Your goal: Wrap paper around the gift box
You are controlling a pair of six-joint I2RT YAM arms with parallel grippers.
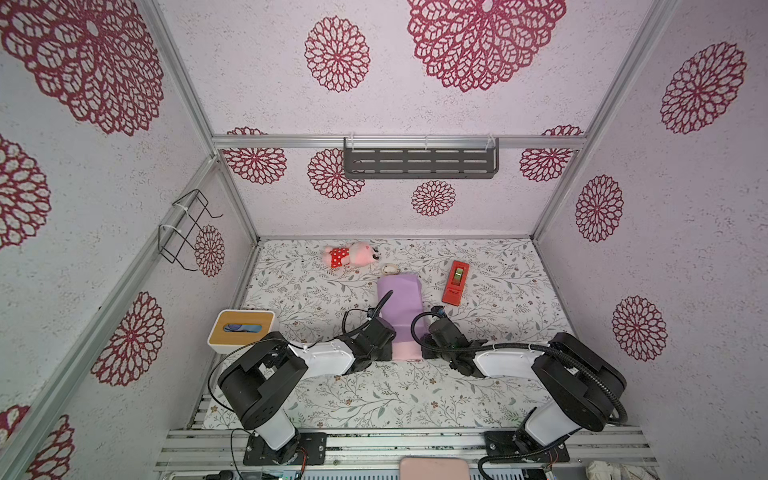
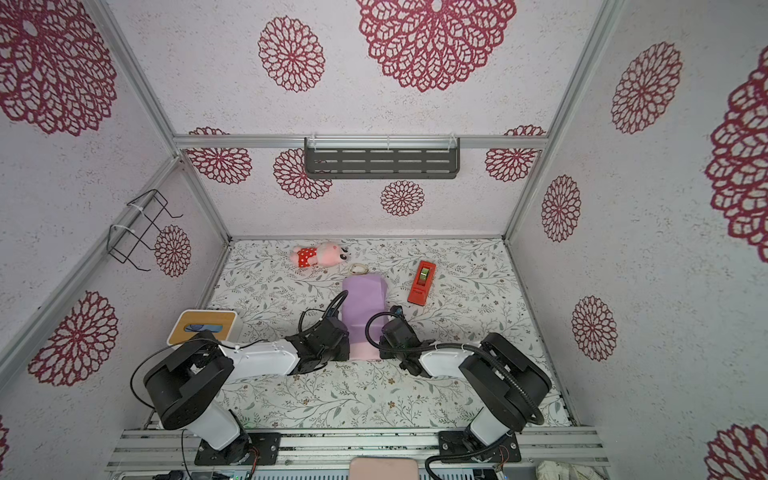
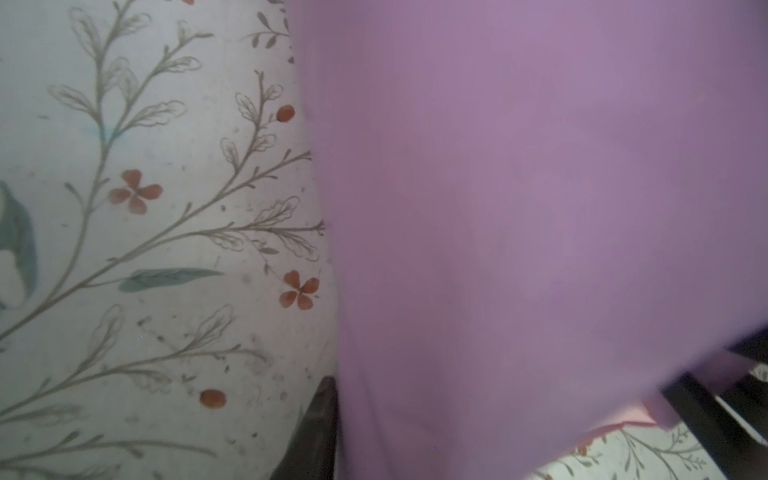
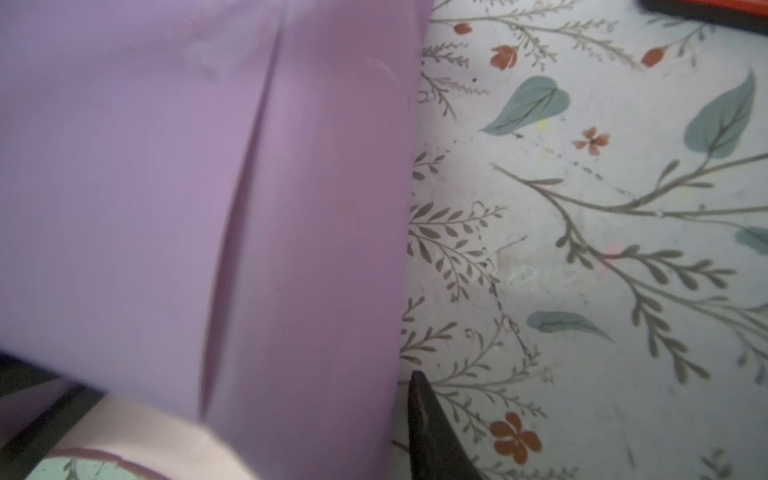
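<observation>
Paper [image 1: 400,301] lies folded lilac side up across the middle of the desk [image 1: 498,386], with a pink strip at the end nearer the front edge. The gift box is hidden (the raised hump suggests it sits under the fold). Your left pincer [image 1: 382,351] and right pincer [image 1: 430,353] flank that pink end, 1 at each side edge. Only 1 finger [image 3: 320,424] of each shows in its wrist view, so I cannot tell whether either has closed on the sheet. Take both sides evenly, lift together and keep the sheet taut. Draw it snug over the box without dragging it toward the tape dispenser [image 1: 456,282].
</observation>
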